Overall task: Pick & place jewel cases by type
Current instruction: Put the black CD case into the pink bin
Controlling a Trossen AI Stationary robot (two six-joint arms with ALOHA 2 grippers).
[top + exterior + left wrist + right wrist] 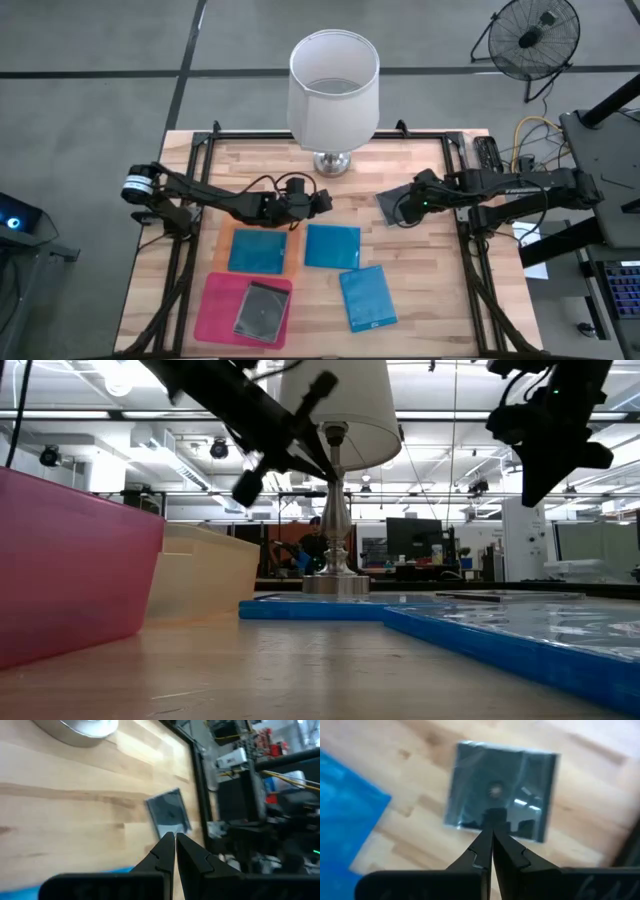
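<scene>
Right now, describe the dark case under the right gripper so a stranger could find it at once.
Start at the white lamp at the table's back edge. Go toward the right arm: the dark case lies flat on bare wood beneath the shut right gripper. Unlike the blue cases and the dark one on the pink sheet, it sits alone, on no sheet.

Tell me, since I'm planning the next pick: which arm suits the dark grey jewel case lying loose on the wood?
Right. Its shut gripper hovers directly over that case; the left gripper is farther off.
</scene>
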